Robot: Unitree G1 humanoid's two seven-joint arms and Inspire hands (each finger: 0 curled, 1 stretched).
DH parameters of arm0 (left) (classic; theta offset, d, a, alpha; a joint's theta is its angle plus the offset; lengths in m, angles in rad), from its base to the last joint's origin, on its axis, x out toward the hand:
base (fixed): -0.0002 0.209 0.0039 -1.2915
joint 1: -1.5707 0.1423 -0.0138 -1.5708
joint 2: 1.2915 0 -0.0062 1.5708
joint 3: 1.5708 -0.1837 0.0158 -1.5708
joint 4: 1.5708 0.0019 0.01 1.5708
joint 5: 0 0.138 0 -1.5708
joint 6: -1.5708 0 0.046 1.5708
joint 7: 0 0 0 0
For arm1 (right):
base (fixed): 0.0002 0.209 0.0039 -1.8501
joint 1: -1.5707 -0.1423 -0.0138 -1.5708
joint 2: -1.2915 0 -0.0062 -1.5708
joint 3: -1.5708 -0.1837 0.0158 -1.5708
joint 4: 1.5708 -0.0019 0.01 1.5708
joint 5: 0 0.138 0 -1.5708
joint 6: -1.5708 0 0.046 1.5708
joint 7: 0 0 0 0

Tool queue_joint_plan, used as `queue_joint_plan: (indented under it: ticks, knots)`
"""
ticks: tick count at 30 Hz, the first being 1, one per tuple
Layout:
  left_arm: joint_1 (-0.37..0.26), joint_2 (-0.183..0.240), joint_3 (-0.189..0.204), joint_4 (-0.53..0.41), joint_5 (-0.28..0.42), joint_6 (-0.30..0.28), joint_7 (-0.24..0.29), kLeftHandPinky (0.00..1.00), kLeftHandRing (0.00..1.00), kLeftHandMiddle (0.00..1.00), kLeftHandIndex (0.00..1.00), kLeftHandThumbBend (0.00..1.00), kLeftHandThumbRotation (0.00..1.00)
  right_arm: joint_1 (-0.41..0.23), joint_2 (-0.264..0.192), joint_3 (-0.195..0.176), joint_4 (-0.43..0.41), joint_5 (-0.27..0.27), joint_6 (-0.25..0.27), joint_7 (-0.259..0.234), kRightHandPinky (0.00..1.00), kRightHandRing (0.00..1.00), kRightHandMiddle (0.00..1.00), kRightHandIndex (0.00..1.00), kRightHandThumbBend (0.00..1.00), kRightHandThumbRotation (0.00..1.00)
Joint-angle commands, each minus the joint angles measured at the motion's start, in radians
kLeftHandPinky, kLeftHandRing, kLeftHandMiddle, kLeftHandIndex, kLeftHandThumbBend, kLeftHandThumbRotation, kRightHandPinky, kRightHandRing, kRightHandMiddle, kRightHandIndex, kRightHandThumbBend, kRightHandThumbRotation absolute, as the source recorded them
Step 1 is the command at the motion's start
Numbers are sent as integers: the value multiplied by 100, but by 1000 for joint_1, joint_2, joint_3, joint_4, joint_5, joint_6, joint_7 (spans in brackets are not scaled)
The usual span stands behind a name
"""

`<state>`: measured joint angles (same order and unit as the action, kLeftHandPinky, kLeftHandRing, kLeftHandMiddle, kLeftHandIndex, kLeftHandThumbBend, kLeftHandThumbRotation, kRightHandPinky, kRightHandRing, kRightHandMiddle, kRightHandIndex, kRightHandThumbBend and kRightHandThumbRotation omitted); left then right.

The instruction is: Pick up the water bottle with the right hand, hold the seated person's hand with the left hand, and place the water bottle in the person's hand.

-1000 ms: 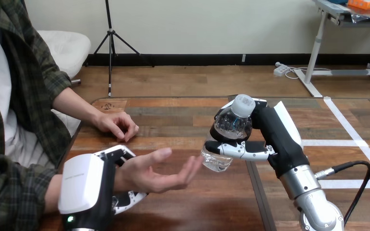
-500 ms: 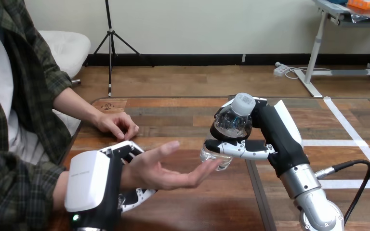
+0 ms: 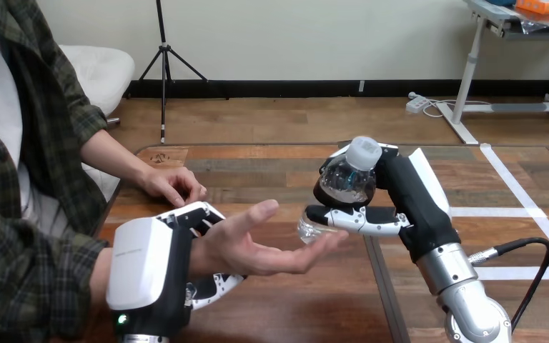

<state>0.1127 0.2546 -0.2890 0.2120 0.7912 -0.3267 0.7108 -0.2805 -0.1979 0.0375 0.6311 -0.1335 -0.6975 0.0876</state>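
Over on the right of the worktop point(image 3: 293, 307), the right hand point(image 3: 394, 204) has the water bottle point(image 3: 342, 187) clamped, its fingers point(image 3: 357, 220) curled round the lower half of the clear body and the silver forearm running up from the bottom right corner. That bottle is off the wood, tilted, with the white cap point(image 3: 364, 152) pointing up and away and the base dropped toward the left. And look where the base is: right at the tips of the person's open hand point(image 3: 257, 246), which lies palm up above the middle of the worktop with its fingers stretched toward the bottle. From where I stand the bottom of the bottle seems to rest on those fingertips, though I cannot tell whether any weight is on them. The person's fingers are flat, not closed on the bottle, so the right hand alone has a hold of it. Down at the lower left, the left hand point(image 3: 146, 268) shows the white shell of its back, and it is wrapped round the person's wrist point(image 3: 199, 251): its fingers hook over the top of the wrist and another part comes up from underneath, with the wrist gripped between them. Farther back, near the left edge of the worktop, the person's other hand point(image 3: 175, 184) sits loosely curled on the wood, well apart from the bottle and from both robot hands.
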Motion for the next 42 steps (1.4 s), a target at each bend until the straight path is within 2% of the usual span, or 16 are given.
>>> queue_joint_plan:
  ticks: [1,22,42]
  knots:
    - [-42,-59,-53,-44,-11,-53,-8,24,30,37,42,76,0,-101,-3,-18,-62,27,-42,1,37,41,47,48,71,0]
    - [-58,-77,-69,-25,-11,-73,-13,25,30,37,41,76,0,-71,18,-5,-157,64,-31,41,37,41,46,46,71,0]
    - [-58,-81,-64,-26,-8,-68,-24,25,30,37,41,75,0,-2,21,20,-316,93,-5,106,35,39,44,44,71,0]
